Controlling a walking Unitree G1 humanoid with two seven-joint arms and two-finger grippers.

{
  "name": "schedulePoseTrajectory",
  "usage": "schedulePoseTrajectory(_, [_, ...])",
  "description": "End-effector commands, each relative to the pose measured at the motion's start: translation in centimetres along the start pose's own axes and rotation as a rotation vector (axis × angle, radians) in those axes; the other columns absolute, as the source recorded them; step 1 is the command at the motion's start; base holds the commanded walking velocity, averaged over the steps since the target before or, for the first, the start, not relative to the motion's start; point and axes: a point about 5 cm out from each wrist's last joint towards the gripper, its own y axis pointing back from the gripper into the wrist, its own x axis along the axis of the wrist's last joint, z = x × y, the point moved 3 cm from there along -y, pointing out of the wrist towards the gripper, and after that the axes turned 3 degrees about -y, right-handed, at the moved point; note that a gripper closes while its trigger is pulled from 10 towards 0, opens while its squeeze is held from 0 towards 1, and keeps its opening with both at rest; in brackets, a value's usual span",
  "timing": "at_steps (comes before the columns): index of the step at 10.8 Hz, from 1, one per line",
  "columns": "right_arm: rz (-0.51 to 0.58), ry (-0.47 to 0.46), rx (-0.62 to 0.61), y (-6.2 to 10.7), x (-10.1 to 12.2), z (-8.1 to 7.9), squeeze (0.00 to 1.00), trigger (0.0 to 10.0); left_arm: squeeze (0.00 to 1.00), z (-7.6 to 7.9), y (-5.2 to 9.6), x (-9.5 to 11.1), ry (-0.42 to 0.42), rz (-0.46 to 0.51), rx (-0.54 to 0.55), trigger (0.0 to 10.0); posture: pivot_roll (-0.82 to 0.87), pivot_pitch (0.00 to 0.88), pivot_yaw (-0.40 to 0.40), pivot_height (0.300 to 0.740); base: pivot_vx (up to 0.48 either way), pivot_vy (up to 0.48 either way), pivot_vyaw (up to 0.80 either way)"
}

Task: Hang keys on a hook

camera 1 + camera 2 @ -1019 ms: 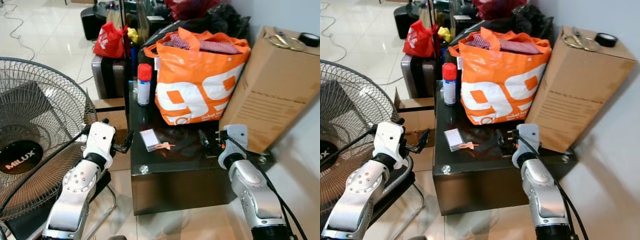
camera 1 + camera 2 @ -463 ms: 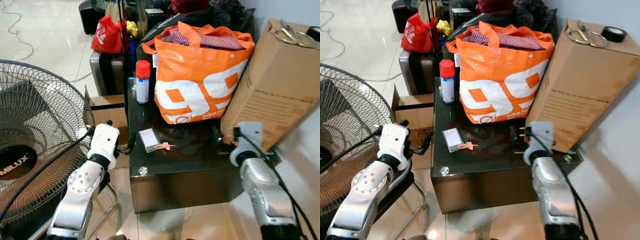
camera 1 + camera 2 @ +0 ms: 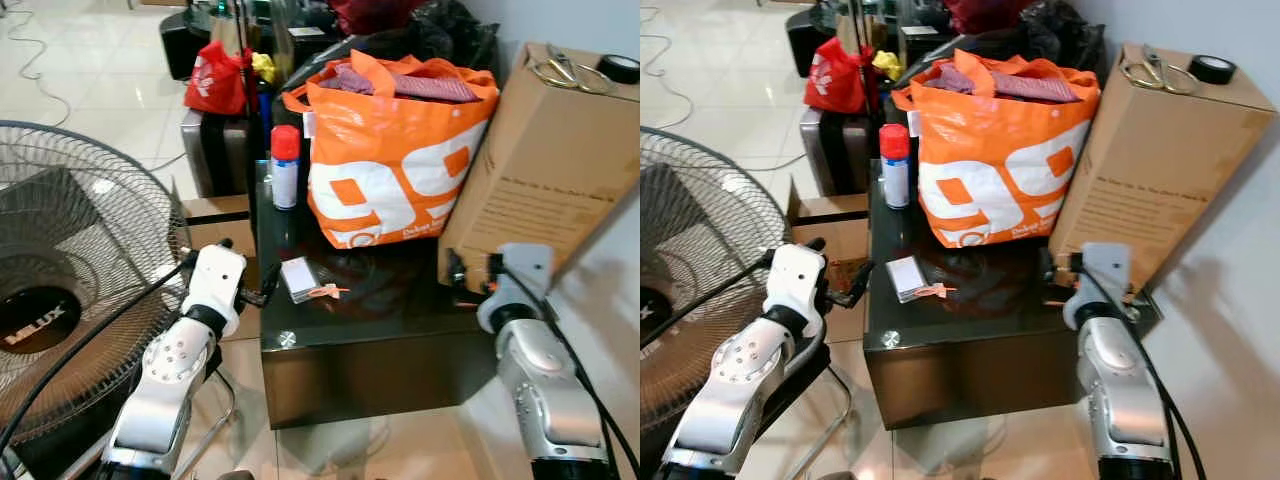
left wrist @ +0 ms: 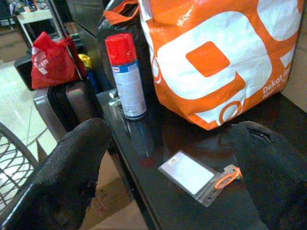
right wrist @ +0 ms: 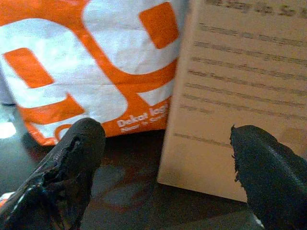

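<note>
Two claws raised at black glass desk, both with fingers spread wide, empty. Left claw at desk's left edge, near clear badge holder with orange clip; keys, hook not discernible. Right claw faces cardboard box, smaller print unreadable. Orange bag: "Dekat". Fan badge: "MILUX".

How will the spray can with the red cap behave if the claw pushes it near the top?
The spray can is tall and narrow and stands upright on the glossy black table, so it would probably tip rather than slide. Being round, it might then roll. Its smooth wall looks slippery.
</note>
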Motion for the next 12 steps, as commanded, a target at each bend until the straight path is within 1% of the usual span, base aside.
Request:
schedulePoseTrajectory(1, [0.004,-0.012,-0.033,0.1,0.2,0.7,0.0,10.0,0.38,-0.2,-0.3,0.3,-0.008,0.007,-0.003,10.0,-0.05,0.0,-0.032,0.74,0.0,0.0,0.0])
schedulePoseTrajectory(2, [0.015,-0.021,-0.053,-0.2,0.6,0.7,0.0,10.0,0.38,-0.7,-0.5,0.1,-0.019,0.006,-0.005,10.0,-0.06,0.0,-0.03,0.74,0.0,0.0,0.0])
schedulePoseTrajectory(4, [0.019,-0.021,-0.069,-0.4,0.7,0.8,0.0,10.0,0.38,-1.4,-0.7,-0.3,-0.027,-0.001,0.007,10.0,-0.06,0.0,-0.014,0.74,0.0,0.0,0.0])
schedulePoseTrajectory(6, [0.022,-0.032,-0.09,-0.1,0.7,1.1,0.0,10.0,0.38,-1.5,-1.2,-0.3,-0.049,0.001,-0.011,10.0,-0.06,0.0,-0.031,0.74,0.0,0.0,0.0])
schedulePoseTrajectory(7, [0.007,-0.052,-0.089,-0.2,0.5,1.2,0.0,10.0,0.38,-1.9,-0.8,-0.4,-0.045,0.0,0.019,10.0,-0.02,0.0,-0.087,0.74,0.0,0.0,0.0])
schedulePoseTrajectory(8, [0.004,-0.058,-0.082,-0.4,0.5,1.1,0.0,10.0,0.38,-2.0,-0.5,-0.6,-0.044,-0.003,0.032,10.0,-0.01,0.0,-0.099,0.74,0.0,0.0,0.0])
schedulePoseTrajectory(9, [0.0,-0.066,-0.065,-0.7,0.5,0.8,0.0,10.0,0.38,-2.2,0.1,-0.9,-0.043,-0.006,0.058,10.0,0.02,0.0,-0.13,0.74,0.0,0.0,0.0])
schedulePoseTrajectory(10, [-0.009,-0.057,-0.028,-1.2,0.4,0.0,0.0,10.0,0.38,-2.7,1.1,-1.2,-0.037,-0.014,0.107,10.0,0.06,0.0,-0.165,0.74,0.0,0.0,0.0])
schedulePoseTrajectory(11, [-0.009,-0.047,-0.011,-1.4,0.5,-0.3,0.0,10.0,0.38,-2.9,1.5,-1.3,-0.037,-0.017,0.123,10.0,0.07,0.0,-0.172,0.74,0.0,0.0,0.0])
schedulePoseTrajectory(12, [-0.018,-0.041,-0.007,-1.4,0.0,-0.4,0.0,10.0,0.38,-3.4,1.9,-1.7,-0.042,-0.025,0.138,10.0,0.07,0.0,-0.155,0.74,0.0,0.0,0.0])
